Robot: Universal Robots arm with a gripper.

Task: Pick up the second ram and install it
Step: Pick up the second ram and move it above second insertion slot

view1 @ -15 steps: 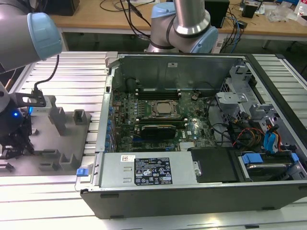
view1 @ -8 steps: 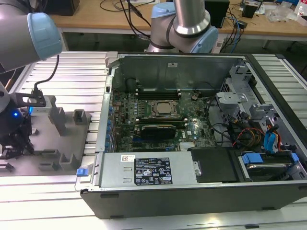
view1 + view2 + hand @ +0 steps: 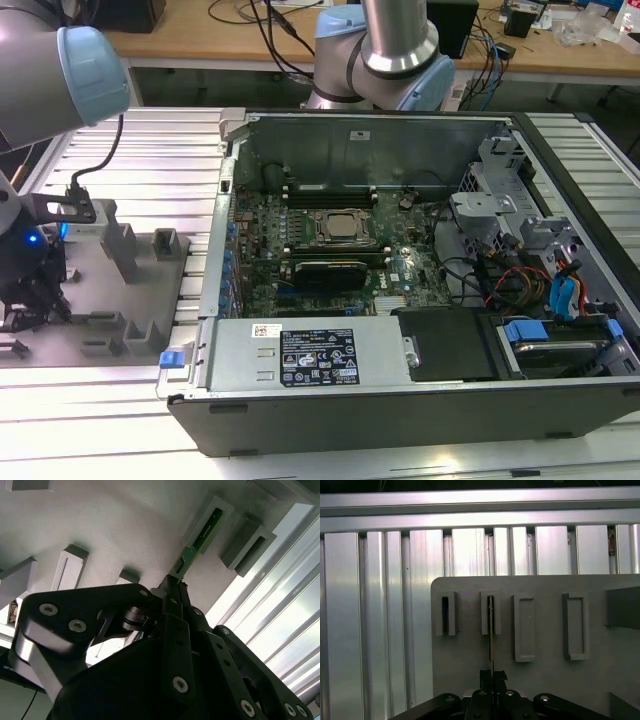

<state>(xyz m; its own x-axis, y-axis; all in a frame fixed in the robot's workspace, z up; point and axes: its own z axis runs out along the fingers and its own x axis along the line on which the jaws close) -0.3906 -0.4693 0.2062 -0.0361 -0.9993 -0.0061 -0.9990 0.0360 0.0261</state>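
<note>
The second ram (image 3: 196, 544) is a thin green stick. Its far end stands in a slotted holder (image 3: 216, 511) on the grey fixture plate (image 3: 125, 525). In the first wrist view I see the ram (image 3: 491, 635) edge-on, running from its slot (image 3: 490, 611) down to the fingertips. My gripper (image 3: 173, 584) is shut on the near end of the stick, its black fingers (image 3: 485, 680) pressed on both faces. In the exterior view the gripper (image 3: 28, 292) hangs over the fixture plate (image 3: 120, 310) at that view's left, outside the computer case.
The open computer case (image 3: 400, 400) lies at the exterior view's right, with the processor socket (image 3: 343, 228), memory slots (image 3: 330, 192) and a black expansion card (image 3: 325, 272) inside. Other grey holders (image 3: 574, 625) stand on the plate. Ribbed aluminium table (image 3: 370, 620) surrounds it.
</note>
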